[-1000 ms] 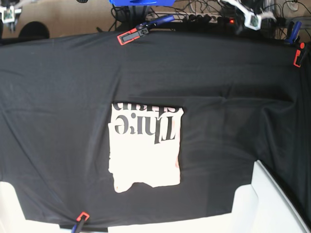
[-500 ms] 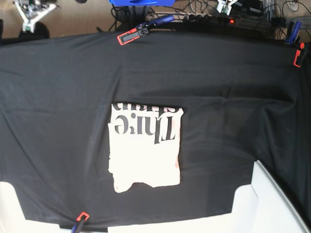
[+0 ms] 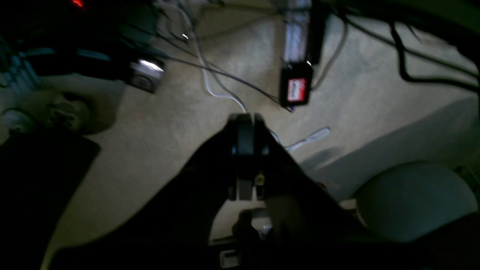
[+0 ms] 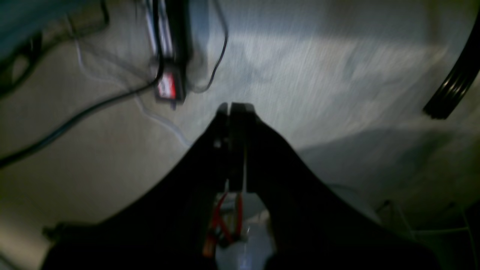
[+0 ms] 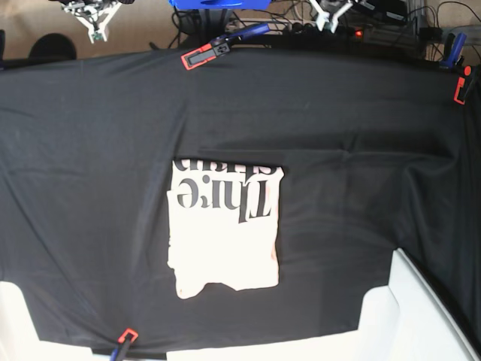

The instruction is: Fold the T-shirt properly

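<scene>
Left wrist view: the left claw [image 3: 245,129] is sitting closed and empty, hanging over carpeted floor [image 3: 150,150] strewn with cables [image 3: 225,77].
Right wrist view: the right claw [image 4: 234,112] is likewise sitting closed on nothing, over blurred floor.
Base view: the T-shirt [image 5: 224,233] is lying folded into a rectangle mid-counter on the black cloth [image 5: 90,165], black lettering facing up along its far edge; both claws are hovering beyond the counter's far edge.

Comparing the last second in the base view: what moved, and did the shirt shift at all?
Both grippers, shut and empty, slid along the far edge: the right gripper went rightward from the corner, the left gripper leftward. The folded T-shirt, black cloth and clamps stayed put.
</scene>
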